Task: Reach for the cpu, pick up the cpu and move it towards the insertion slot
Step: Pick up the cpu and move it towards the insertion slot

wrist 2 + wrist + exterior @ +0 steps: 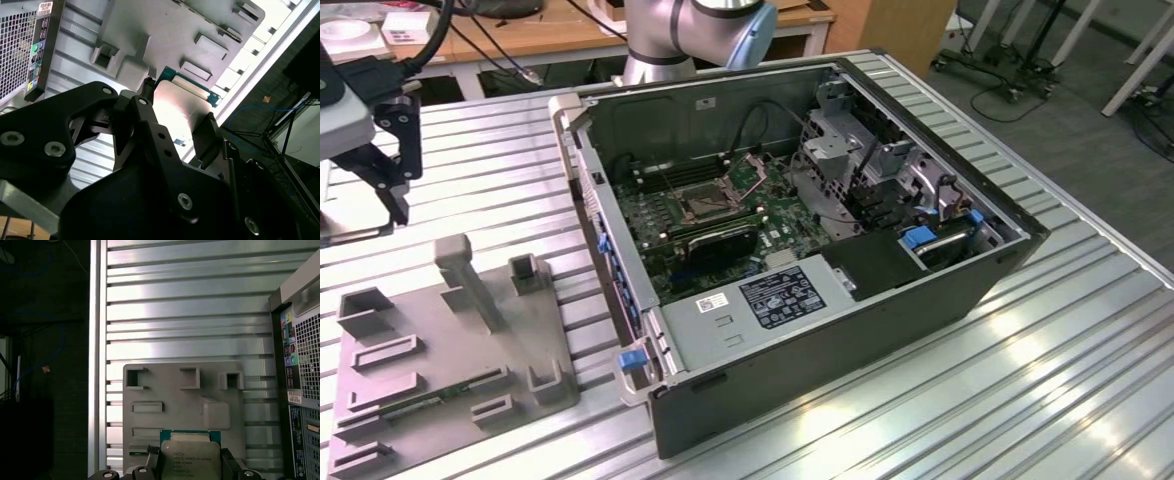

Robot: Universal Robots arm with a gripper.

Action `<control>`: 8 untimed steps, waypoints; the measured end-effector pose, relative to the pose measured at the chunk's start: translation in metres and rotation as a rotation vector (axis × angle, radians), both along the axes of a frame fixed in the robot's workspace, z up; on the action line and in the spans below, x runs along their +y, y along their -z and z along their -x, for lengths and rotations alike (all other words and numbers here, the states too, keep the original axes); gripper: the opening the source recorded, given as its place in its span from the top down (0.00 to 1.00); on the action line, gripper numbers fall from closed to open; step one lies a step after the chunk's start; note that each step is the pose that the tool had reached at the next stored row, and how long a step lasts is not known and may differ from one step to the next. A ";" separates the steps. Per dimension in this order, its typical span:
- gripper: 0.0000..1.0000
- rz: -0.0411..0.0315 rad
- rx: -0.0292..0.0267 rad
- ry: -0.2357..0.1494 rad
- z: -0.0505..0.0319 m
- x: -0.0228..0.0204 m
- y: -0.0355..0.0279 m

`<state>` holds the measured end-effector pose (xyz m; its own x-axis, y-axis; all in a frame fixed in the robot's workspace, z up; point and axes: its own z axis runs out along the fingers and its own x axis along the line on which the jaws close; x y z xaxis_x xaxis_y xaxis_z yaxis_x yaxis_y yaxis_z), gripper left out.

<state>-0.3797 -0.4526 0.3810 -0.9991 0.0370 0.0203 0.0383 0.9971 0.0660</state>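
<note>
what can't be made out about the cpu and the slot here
- cpu: lower part cut off by the first wrist view's bottom edge.
- cpu face: washed out by glare in the second wrist view, partly behind the gripper.
- insertion slot: contacts too small in the exterior view.

Exterior view looks down; both wrist views show only part of the cpu [190, 461] [179, 106].

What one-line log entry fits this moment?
gripper: shut on cpu | cpu: held above grey tray | slot: inside open case, apart from gripper
</note>
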 end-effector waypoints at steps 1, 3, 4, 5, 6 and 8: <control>0.45 0.0000 0.0000 0.000 -0.0004 0.0000 0.0000; 0.45 0.0000 0.0000 0.000 -0.0011 0.0000 0.0000; 0.45 0.0000 0.0000 0.000 -0.0014 0.0000 0.0000; 0.45 0.0000 0.0000 0.000 -0.0018 0.0000 0.0000; 0.45 0.0000 0.0000 0.000 -0.0023 0.0000 0.0000; 0.45 0.0000 0.0000 0.000 -0.0032 0.0000 0.0000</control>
